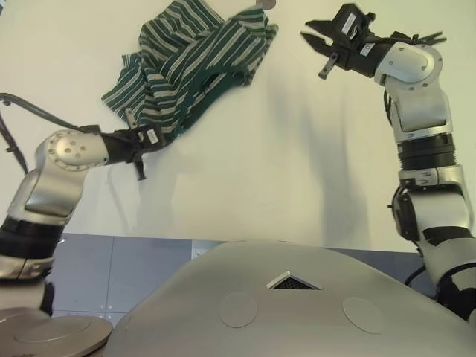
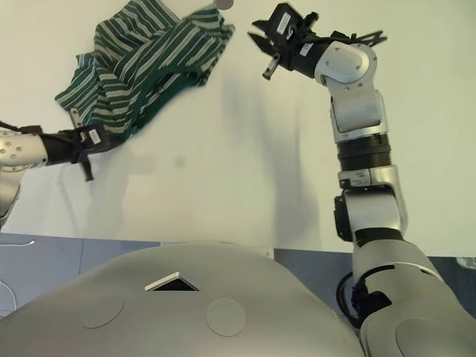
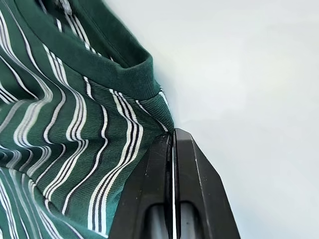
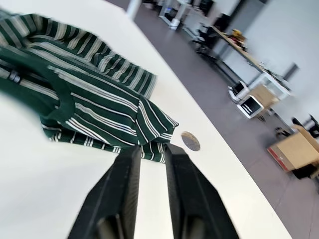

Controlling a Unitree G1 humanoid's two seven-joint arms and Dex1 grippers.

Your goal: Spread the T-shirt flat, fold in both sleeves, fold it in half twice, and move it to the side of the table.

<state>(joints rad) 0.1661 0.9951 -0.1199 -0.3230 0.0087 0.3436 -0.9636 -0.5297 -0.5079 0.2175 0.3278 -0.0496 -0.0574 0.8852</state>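
Observation:
A green T-shirt with white stripes [image 1: 190,63] lies crumpled on the white table [image 1: 282,163], toward its far left. My left gripper [image 1: 160,135] sits at the shirt's near edge. In the left wrist view its fingers [image 3: 192,179] are pressed together, pinching a corner of the striped fabric [image 3: 75,134] at their tips. My right gripper [image 1: 306,33] hovers above the table just right of the shirt, open with a narrow gap and nothing between its fingers [image 4: 124,174]. A sleeve lies just beyond them.
A small round grey disc [image 4: 190,141] lies on the table at the shirt's far right corner. The table's near edge [image 1: 223,239] runs across the view with grey floor below it. Bare tabletop stretches across the middle and right.

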